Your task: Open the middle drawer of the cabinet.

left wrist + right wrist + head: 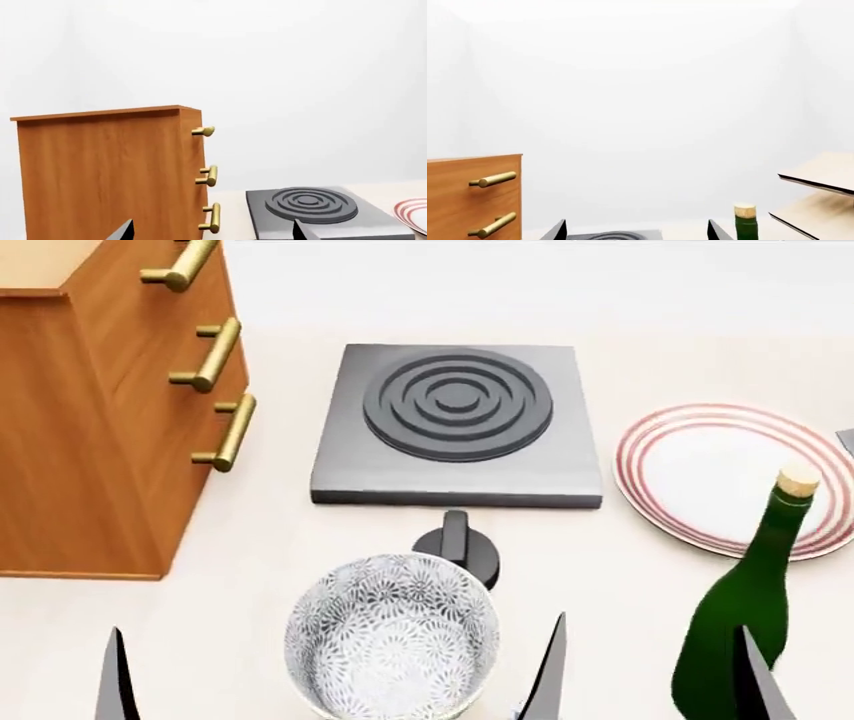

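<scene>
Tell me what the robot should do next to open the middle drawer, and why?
Probably move the left end effector forward and slightly right toward the middle drawer's handle. All three drawers of the cabinet look shut, the left end effector looks open and holds nothing, and it sits low near the patterned pot, far from that handle. The cabinet stands on the robot's left, so that arm seems the better one.

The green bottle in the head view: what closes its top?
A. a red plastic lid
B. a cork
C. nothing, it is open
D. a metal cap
B: the green bottle ends in a pale, cork-coloured stopper, which the right wrist view also shows.
</scene>
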Motion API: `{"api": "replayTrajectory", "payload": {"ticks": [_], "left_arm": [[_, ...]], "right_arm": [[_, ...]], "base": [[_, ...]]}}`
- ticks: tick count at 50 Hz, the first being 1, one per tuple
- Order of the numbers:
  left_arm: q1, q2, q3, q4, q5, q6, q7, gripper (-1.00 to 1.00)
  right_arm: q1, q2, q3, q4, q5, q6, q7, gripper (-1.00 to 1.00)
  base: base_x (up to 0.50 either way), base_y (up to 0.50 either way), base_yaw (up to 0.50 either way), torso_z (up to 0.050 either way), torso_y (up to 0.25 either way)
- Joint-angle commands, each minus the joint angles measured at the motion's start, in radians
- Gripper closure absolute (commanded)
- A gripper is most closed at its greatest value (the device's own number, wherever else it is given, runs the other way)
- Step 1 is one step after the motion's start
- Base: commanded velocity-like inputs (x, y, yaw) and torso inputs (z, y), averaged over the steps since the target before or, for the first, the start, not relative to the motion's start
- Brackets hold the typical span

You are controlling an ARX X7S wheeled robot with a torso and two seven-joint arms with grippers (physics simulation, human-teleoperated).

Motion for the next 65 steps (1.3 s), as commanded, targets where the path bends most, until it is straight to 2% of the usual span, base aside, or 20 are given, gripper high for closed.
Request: {"api": "replayTrajectory", "payload": {"ticks": [1, 10, 48, 54, 57, 58, 60, 61, 65], "left_arm": [[0.002, -0.015, 0.014, 0.007, 0.000, 0.002, -0.017, -1.00], [0.002, -0.025, 0.023, 0.006, 0.003, 0.006, -0.028, -1.00], [0.000, -0.056, 0.051, 0.009, -0.011, 0.006, -0.062, -1.00], [-0.019, -0.058, 0.065, 0.000, -0.006, -0.042, -0.064, -1.00], [-0.061, -0.065, 0.110, 0.015, 0.087, -0.112, -0.075, -1.00], [-0.115, -0.076, 0.155, 0.023, 0.174, -0.196, -0.064, -1.00], [-0.164, -0.085, 0.180, 0.030, 0.193, -0.222, -0.039, -1.00], [-0.238, -0.088, 0.214, 0.043, 0.234, -0.316, 0.002, -1.00], [-0.418, -0.094, 0.292, 0.036, 0.355, -0.450, 0.061, -1.00]], "right_arm": [[-0.003, 0.015, -0.013, -0.005, 0.000, -0.005, 0.015, -1.00], [-0.004, 0.024, -0.013, -0.006, 0.024, -0.007, 0.021, -1.00], [-0.006, 0.054, -0.028, -0.005, 0.041, -0.034, 0.058, -1.00], [-0.028, 0.062, -0.027, -0.016, 0.043, -0.039, 0.064, -1.00], [-0.032, 0.065, -0.020, -0.017, 0.052, -0.047, 0.067, -1.00], [-0.034, 0.066, -0.015, -0.018, 0.060, -0.051, 0.067, -1.00], [-0.034, 0.068, -0.014, -0.016, 0.057, -0.053, 0.069, -1.00], [-0.033, 0.069, -0.008, -0.019, 0.071, -0.053, 0.069, -1.00], [-0.026, 0.074, -0.003, -0.018, 0.076, -0.048, 0.073, -1.00]], "base": [[0.34, 0.43, 0.00, 0.000, 0.000], [0.34, 0.42, 0.00, 0.000, 0.000], [0.50, -0.03, 0.00, 0.000, 0.000], [0.00, 0.00, 0.00, 0.000, 0.000], [0.00, 0.00, 0.00, 0.000, 0.000], [0.00, 0.00, 0.00, 0.000, 0.000], [0.00, 0.00, 0.00, 0.000, 0.000], [0.00, 0.00, 0.00, 0.000, 0.000], [0.00, 0.00, 0.00, 0.000, 0.000]]}}
